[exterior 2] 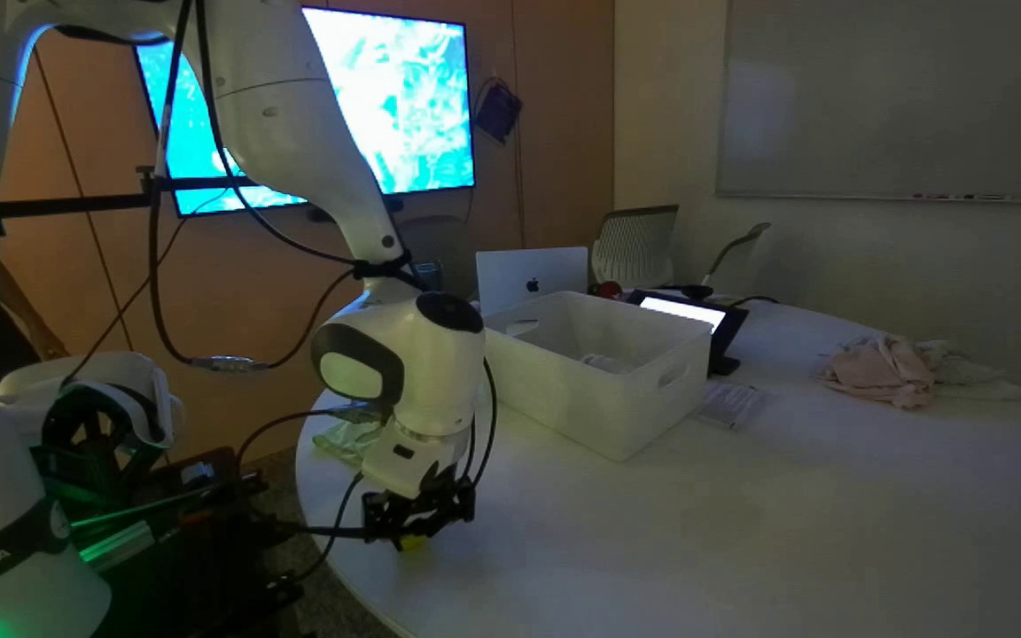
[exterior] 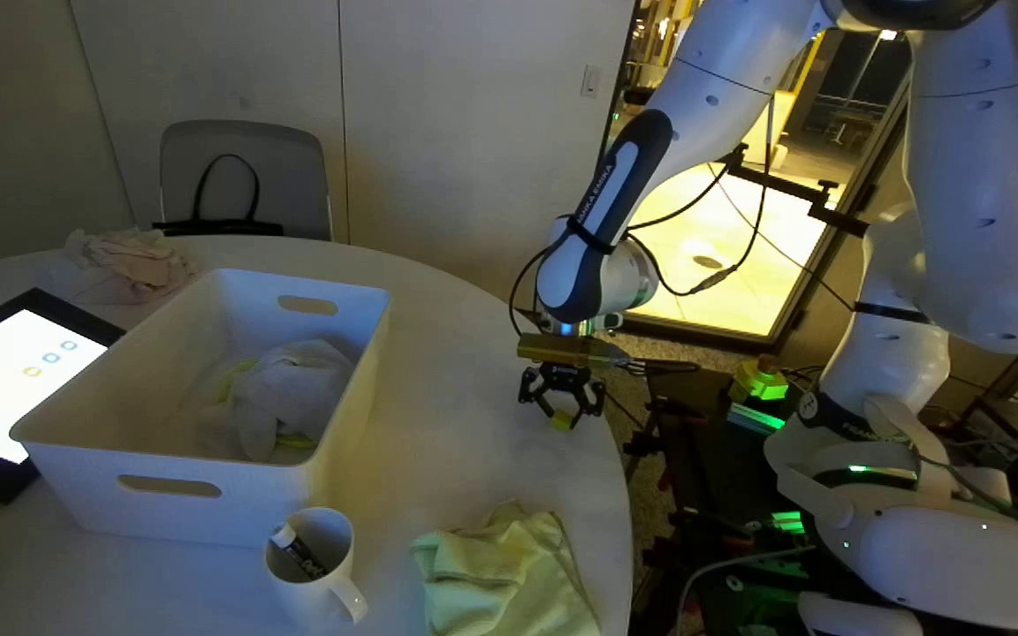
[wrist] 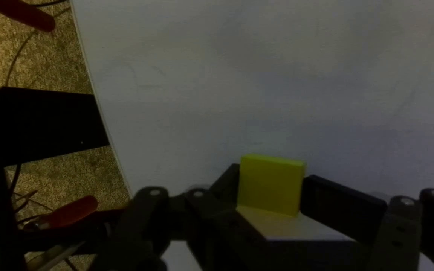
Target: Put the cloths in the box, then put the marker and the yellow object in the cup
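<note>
Already, white cloth [exterior: 292,386] and yellow-green cloth [exterior: 297,440] placed in box [exterior: 235,502] at left, marker [exterior: 304,556] in near cup [exterior: 304,601] — remaining: pale cloth [exterior: 505,574] on desk [exterior: 443,424], near right; yellow block [wrist: 271,184], gripped by pincer [wrist: 271,185].

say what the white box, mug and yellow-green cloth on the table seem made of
White box: probably matte plastic; thin, smooth walls with cut-out handles.
Mug: likely smooth glazed ceramic, from the sheen on its handle.
Yellow-green cloth: soft, dull fabric, lying in loose folds; fibre unclear.
</note>
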